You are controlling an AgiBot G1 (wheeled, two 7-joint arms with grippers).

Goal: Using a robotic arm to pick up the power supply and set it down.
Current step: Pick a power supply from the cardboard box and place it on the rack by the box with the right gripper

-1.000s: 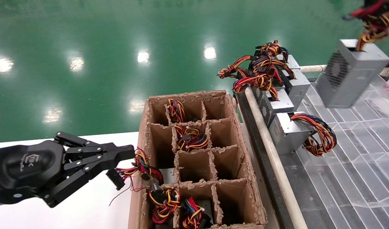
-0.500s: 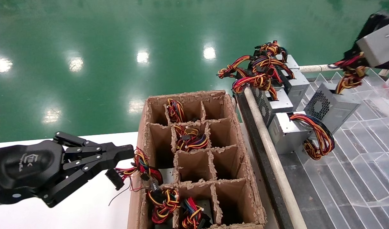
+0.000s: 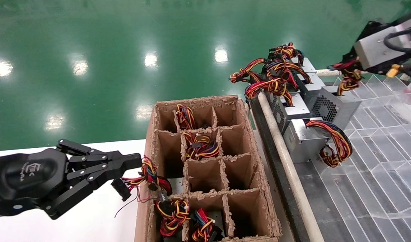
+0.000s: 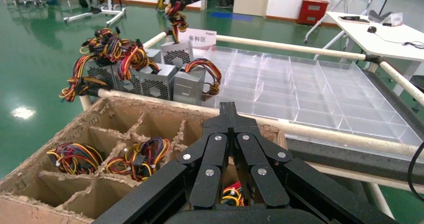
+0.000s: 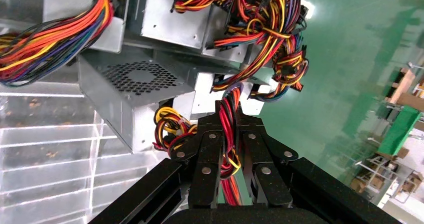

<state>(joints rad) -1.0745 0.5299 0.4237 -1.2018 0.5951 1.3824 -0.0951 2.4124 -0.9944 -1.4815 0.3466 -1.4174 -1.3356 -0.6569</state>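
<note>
Risk sits at the upper right of the head frame, where the supply (image 3: 333, 109) rests or nearly rests on the clear tray (image 3: 376, 168), pressed in behind two other grey units (image 3: 302, 139) beside the rail (image 3: 286, 158). It hangs only by its wire bundle (image 3: 348, 80), which the right gripper (image 3: 351, 69) has pinched between closed fingers; the right wrist view shows the red and yellow strands running straight through the claw (image 5: 229, 129). Wires could slide through that pinch and drop the box at a tilt, or a loop could stay caught on a finger at release and drag the unit off its spot. Its corner also looks close enough to the neighbouring unit to knock it or snag that unit's own cable loop (image 3: 336, 143).

Against the earlier frames, the supply has come down from high at the right edge, swinging clear of the tray, to this low place against the row, and the right arm has dropped and moved inward with it. The left gripper (image 3: 131, 161) at lower left has not shifted: fingers together, tip held above the loose wires (image 3: 148, 174) at the cardboard box (image 3: 245, 134) edge.
</note>
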